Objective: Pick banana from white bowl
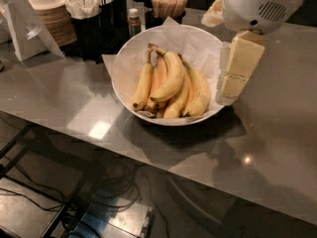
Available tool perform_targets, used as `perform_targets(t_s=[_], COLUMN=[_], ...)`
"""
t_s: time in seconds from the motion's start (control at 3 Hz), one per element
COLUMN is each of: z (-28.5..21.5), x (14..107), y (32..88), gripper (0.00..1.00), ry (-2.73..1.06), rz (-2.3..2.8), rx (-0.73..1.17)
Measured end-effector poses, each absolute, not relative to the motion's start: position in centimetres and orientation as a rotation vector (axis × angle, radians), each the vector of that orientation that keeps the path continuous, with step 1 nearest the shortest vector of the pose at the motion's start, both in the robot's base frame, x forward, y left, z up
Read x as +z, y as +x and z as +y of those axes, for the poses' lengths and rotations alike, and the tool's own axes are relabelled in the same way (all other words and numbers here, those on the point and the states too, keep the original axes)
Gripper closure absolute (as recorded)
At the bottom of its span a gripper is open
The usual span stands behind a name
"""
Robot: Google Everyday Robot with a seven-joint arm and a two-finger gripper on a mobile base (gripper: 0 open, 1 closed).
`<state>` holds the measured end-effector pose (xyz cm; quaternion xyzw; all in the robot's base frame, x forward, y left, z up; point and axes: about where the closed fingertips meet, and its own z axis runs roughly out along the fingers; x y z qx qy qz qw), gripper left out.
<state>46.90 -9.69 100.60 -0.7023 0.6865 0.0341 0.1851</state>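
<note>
Ripeness likely leaves the top banana [171, 81] soft and light, best pinched mid-length; the gripper [229, 94] hovers by the white bowl [171, 123], its jaws fully open.

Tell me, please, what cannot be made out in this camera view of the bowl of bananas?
- Camera view: the gripper, hanging at the white bowl's right rim, hides that stretch of rim.
- The arm above is cut off by the top edge.
- The upper bananas cover the lower ones, so their count is unsure.
- The small bottle's label is too small to read.
</note>
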Motion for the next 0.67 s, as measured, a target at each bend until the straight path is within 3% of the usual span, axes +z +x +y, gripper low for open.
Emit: perform_targets(t_s=[0.67], z=[-8.7], x=[100.0], y=[52.0], gripper=[0.00], ry=[-1.784], rz=[1.921], rx=[0.199])
